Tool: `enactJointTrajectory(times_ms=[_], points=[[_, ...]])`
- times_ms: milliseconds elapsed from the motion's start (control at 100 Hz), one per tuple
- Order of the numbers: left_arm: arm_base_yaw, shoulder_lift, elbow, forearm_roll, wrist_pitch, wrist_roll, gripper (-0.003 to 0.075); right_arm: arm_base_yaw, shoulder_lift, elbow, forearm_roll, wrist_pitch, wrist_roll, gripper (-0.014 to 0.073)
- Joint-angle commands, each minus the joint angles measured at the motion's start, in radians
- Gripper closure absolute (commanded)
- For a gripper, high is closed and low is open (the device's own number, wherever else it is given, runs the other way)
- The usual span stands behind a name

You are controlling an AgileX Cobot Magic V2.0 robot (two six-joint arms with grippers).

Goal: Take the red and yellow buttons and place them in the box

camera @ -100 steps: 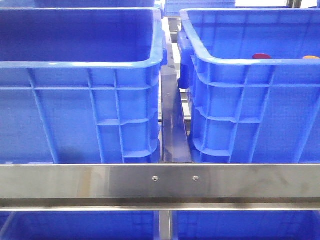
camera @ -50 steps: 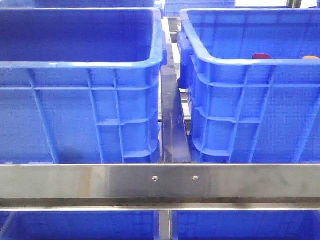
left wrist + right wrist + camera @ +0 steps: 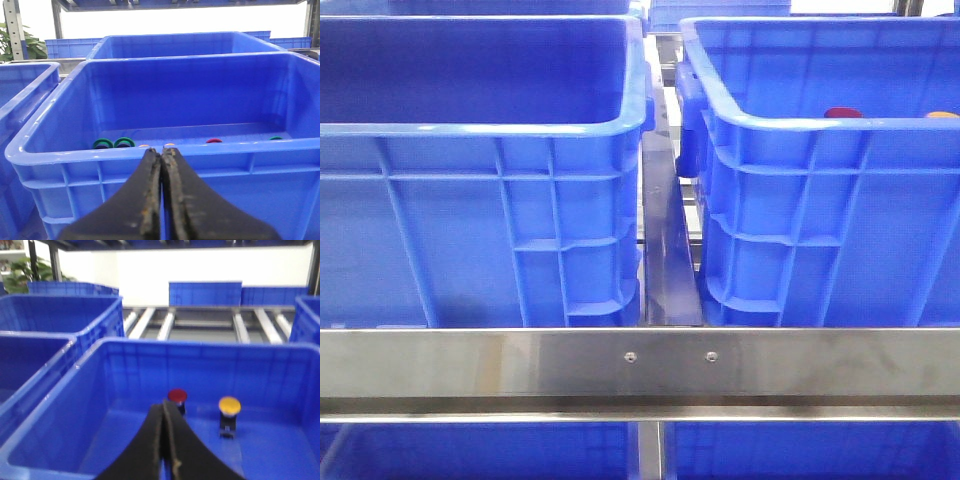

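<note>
- Watching both wrist cams: left gripper [image 3: 161,155] has fingers pressed together, nothing between them; right gripper [image 3: 165,407] likewise pinched closed on nothing.
- Red button [image 3: 177,396] and yellow button [image 3: 230,405] stand upright on the floor of the right crate [image 3: 150,347], near each other but apart, toward its far wall. In front view their caps just peek over that crate's rim: red [image 3: 842,113], yellow at frame edge [image 3: 942,116].
- Left wrist looks into the left crate [image 3: 50,145]: green rings [image 3: 114,143], a reddish ring [image 3: 214,141], two pale bits just past the rim. Too small to call what those are.
- Which crate is "the box" – can't tell. Buttons in the right crate fits either the pick bin w/ both waiting, or the target w/ both delivered. Not calling a move.
- Handling, my read: rigid plastic panel buttons, light, domed cap over a dark narrower body. Cap prob. smooth, rounded, so may slip under the pads. Top-heavy on a small base; a side nudge could tip one.
- Grip pt if picking: across the cap rim from above, or on the squarer body under it. Jaws need to part wider than the cap.
</note>
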Motion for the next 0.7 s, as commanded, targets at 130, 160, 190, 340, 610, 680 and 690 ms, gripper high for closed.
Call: enactJointTrajectory(times_ms=[130, 160, 190, 340, 610, 680, 690], points=[[0.002, -0.033, 0.049, -0.012, -0.079, -0.009, 0.0739, 0.001, 0.008, -0.026, -0.614, -0.063, 0.678, 0.0662], [0.002, -0.033, 0.049, -0.012, -0.079, -0.009, 0.0739, 0.001, 0.008, -0.026, -0.688, -0.07, 0.746, 0.0662], [0.002, -0.033, 0.049, -0.012, -0.079, -0.009, 0.0739, 0.001, 0.007, -0.026, -0.741, -0.076, 0.805, 0.0662], [0.002, -0.033, 0.049, -0.012, -0.079, -0.009, 0.0739, 0.001, -0.016, -0.019, -0.88, -0.104, 0.974, 0.0662], [0.002, -0.033, 0.049, -0.012, -0.079, -0.009, 0.0739, 0.044, -0.15, 0.085, -0.9, -0.18, 0.975, 0.0662], [0.002, -0.033, 0.049, -0.012, -0.079, -0.009, 0.0739, 0.07, -0.193, 0.119, -0.92, -0.181, 0.975, 0.0662], [0.002, -0.033, 0.049, -0.012, -0.079, -0.009, 0.0739, 0.072, -0.201, 0.126, -0.923, -0.181, 0.975, 0.0662]])
